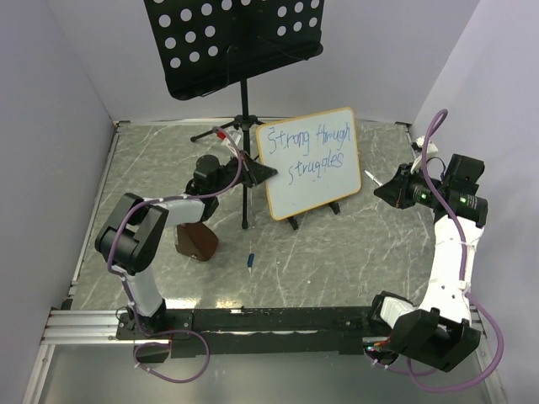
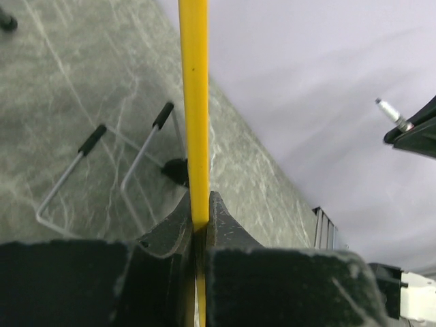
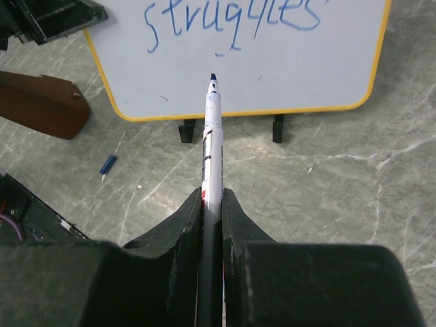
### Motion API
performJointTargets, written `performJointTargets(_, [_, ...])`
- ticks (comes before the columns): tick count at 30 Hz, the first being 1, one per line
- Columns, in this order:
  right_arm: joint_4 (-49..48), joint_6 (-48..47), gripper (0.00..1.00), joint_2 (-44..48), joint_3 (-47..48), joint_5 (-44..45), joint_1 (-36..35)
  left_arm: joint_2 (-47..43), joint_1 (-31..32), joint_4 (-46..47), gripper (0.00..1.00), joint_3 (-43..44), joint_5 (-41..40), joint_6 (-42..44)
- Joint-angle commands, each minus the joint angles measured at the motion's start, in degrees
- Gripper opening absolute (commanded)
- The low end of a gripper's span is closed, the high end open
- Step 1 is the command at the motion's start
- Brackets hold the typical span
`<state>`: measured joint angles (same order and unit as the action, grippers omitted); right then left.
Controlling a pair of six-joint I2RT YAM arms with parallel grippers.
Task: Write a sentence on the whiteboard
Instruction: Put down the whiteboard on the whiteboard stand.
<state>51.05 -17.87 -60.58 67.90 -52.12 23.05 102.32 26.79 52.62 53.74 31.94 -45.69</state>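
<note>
Two grippers are clenched: the right gripper (image 3: 212, 194) around a slim, slick plastic marker (image 3: 212, 129), tip just off the board; the left gripper (image 2: 199, 208) on the thin tan-orange frame of the whiteboard (image 1: 316, 195). Light, rigid, likely tippy on black clip feet (image 3: 187, 129), it stands on the marbled surface (image 1: 354, 244) bearing the blue sentence (image 1: 307, 151), best steadied by its rim; a perforated music stand (image 1: 227, 38) looms behind.

Upright whiteboard (image 1: 309, 162) bears blue sentence (image 1: 307, 150) (two lines).

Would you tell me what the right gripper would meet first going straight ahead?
Probably the whiteboard: the marker in the right gripper aims just below the sentence, though depth is unclear.
</note>
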Motion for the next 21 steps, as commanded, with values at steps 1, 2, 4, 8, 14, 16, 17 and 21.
performJointTargets(1, [-1.48,-0.59,0.0,0.99,-0.13,-0.97,0.33,-3.89,-0.59,12.33,0.01,-0.82,0.84,1.04])
performJointTargets(2, [-1.39,-0.59,0.0,0.99,-0.13,-0.88,0.33,-3.89,-0.77,12.59,0.01,-1.17,0.75,1.13])
performJointTargets(4, [-1.21,-0.76,0.0,1.16,-0.14,-0.88,0.33,-3.62,-1.12,13.55,0.01,-1.79,0.58,0.69])
performJointTargets(8, [-0.95,-0.94,0.0,1.25,-0.22,-0.7,0.33,-3.45,-1.38,15.14,0.01,-2.14,0.4,-0.62])
performJointTargets(14, [-1.04,-0.77,0.0,1.51,-0.31,-0.7,0.33,-3.97,-1.3,12.07,0.01,-0.83,1.19,2.44])
performJointTargets(16, [-1.12,-0.76,0.0,1.6,-0.4,-0.62,0.33,-4.24,-1.38,10.49,0.01,-1.35,1.28,3.67])
performJointTargets(17, [-1.21,-0.76,0.0,1.69,-0.49,-0.62,0.33,-4.41,-1.3,10.14,0.01,-1.61,1.45,4.72])
performJointTargets(21, [-1.3,-0.76,0.0,1.86,-0.93,-0.79,0.33,-5.03,-1.56,7.68,0.01,-3.02,1.37,7.46])
